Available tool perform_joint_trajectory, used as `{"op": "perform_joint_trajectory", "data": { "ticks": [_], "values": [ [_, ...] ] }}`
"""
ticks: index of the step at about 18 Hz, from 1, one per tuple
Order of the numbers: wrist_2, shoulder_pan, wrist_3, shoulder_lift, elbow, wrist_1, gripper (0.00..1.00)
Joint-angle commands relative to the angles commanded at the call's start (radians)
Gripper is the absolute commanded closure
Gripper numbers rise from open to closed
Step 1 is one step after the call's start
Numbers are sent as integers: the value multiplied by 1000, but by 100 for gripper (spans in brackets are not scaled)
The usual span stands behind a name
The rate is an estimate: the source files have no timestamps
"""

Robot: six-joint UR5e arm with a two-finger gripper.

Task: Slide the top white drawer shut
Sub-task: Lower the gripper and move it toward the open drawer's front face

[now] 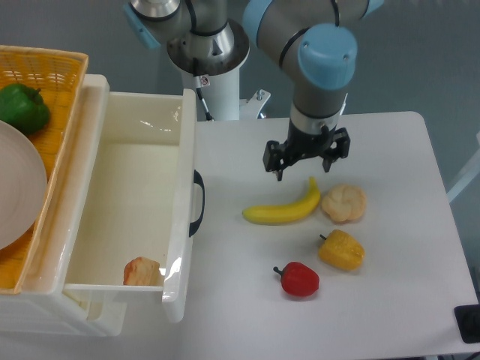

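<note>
The drawer (127, 217) is standing pulled far out of the cabinet at the table's (247, 315) left edge, its front panel facing right with the black handle (198, 203) on it. A small reddish-tan food piece (142, 271) is lying in the drawer's near corner, against the front panel.

The gripper (304, 163) is hanging over the table's middle, toward the far edge, well apart from the handle and to its right. Its fingers are spread open and gripping nothing, with their tips pointing down high above the banana's (285, 209) upper end.

The banana is lying near the table's centre, and a pale bun-like item (344, 202) is touching its right tip. A yellow pepper (341, 250) is sitting nearer the front edge, and a red pepper (298, 279) is just beside it on the left.

A wicker basket (52, 75) is resting on the cabinet top at the far left, holding a green pepper (22, 107) and a white plate (19, 187).
</note>
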Motion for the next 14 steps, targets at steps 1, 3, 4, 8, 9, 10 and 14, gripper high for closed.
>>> {"op": "perform_joint_trajectory", "data": {
  "ticks": [1, 3, 4, 8, 9, 10, 14],
  "values": [
    [-3, -9, 0, -9, 0, 2, 0],
    [-32, -20, 2, -28, -2, 2, 0],
    [-67, -20, 3, -34, -2, 2, 0],
    [-135, -25, 9, -75, 2, 8, 0],
    [-149, -25, 11, -84, 2, 9, 0],
    [-150, -26, 12, -91, 2, 9, 0],
    [-184, -28, 15, -92, -9, 9, 0]
  ]
}}
